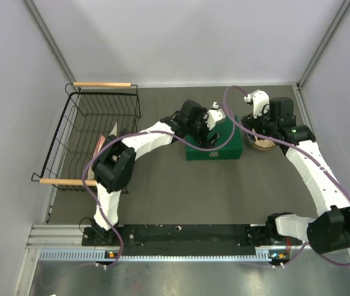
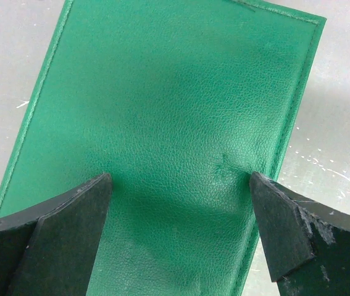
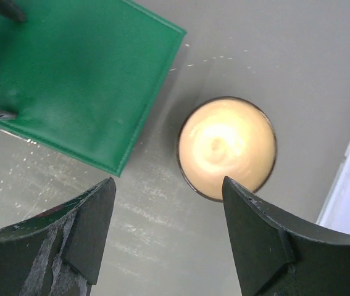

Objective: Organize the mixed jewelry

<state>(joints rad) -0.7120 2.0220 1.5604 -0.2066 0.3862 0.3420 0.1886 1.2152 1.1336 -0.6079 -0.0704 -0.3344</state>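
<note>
- Jewelry: no ring or stud can be made out in any view, so I cannot tell where it lies.
- Green box point(image 1: 224, 147): sits mid-table and its flat, grained top with a stitched edge shows.
- Left gripper point(image 2: 179, 180): reaches over the box and points down at its top. The fingers are wide apart and hold nothing. Whether the tips touch the top cannot be told.
- In the right wrist view, two dark tips of that gripper show at the box's far side.
- Wooden bowl point(image 3: 227, 147): round and pale with a dark rim, seen from above. It stands on the table just beside the box's right corner, apart from it.
- Right gripper point(image 3: 168, 182): hangs above the bowl with its fingers spread and empty, the bowl showing in the gap between them.
- Basket point(image 1: 70, 132): black wire with wooden handles, at the left of the table, well apart from the box.
- Table point(image 1: 162, 197): grey, with light scuffs.
</note>
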